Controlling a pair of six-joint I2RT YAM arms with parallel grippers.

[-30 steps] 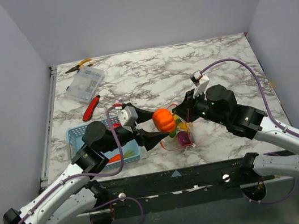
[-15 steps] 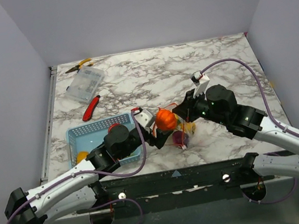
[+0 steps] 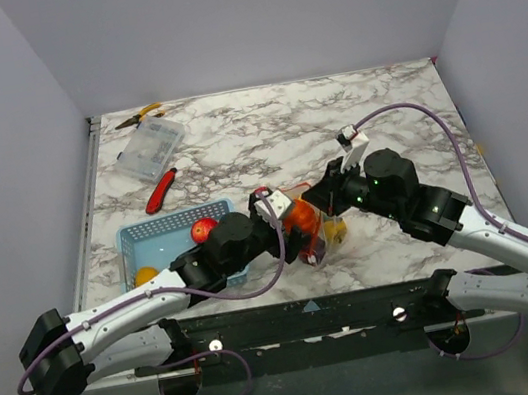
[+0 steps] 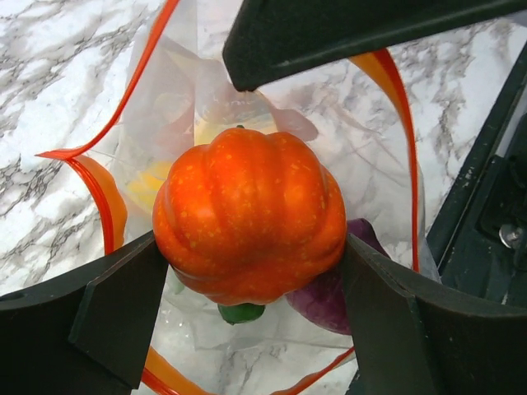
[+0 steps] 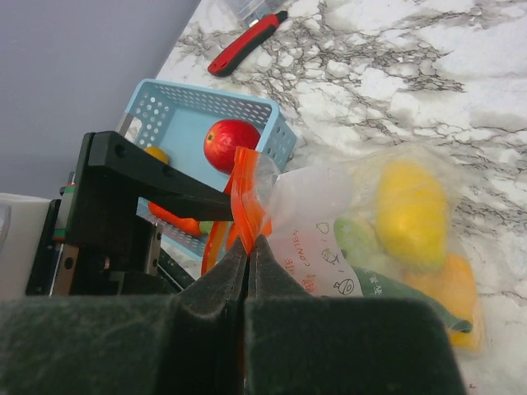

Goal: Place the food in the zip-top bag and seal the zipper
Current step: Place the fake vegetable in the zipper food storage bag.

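Pumpkin (image 4: pixel 249 216), orange ribbed toy: I have it clamped between the two black fingers (image 4: pixel 123 313) of my left gripper (image 4: pixel 249 247). The fingers stand wide apart, one pad on each flank, and the pumpkin fills the gap. It hangs directly over the open mouth of the zip-top bag (image 4: pixel 169 107). I cannot tell whether its underside touches the plastic.

Zip-top bag: clear and floppy, lying on the marble table (image 3: pixel 381 107) near the front edge, between my two arms. One side panel carries handwriting.

Zipper (image 5: pixel 245 193): red-orange strip, spread in a loop around the mouth. My right gripper (image 5: pixel 247 247) is closed tight on one lip of it and holds that edge lifted, with only the strip between the fingers.

Food inside the bag: one yellow piece (image 5: pixel 409 216), one green piece (image 5: pixel 356 239), one purple onion (image 4: pixel 329 292), and one yellow-orange piece (image 5: pixel 453 296) at the bottom corner.

Blue mesh basket (image 3: pixel 166 220), just left of the bag: holds one red apple (image 5: pixel 230 141), one orange carrot (image 5: pixel 177 220) and one rounded yellow-orange piece (image 3: pixel 145 275).

Red-handled utility knife (image 3: pixel 161 190): on the table beyond the basket.

Rigid clear box (image 3: pixel 149 148): farther back on the left. A yellow-handled tool (image 3: pixel 139 115) lies behind it at the far corner.
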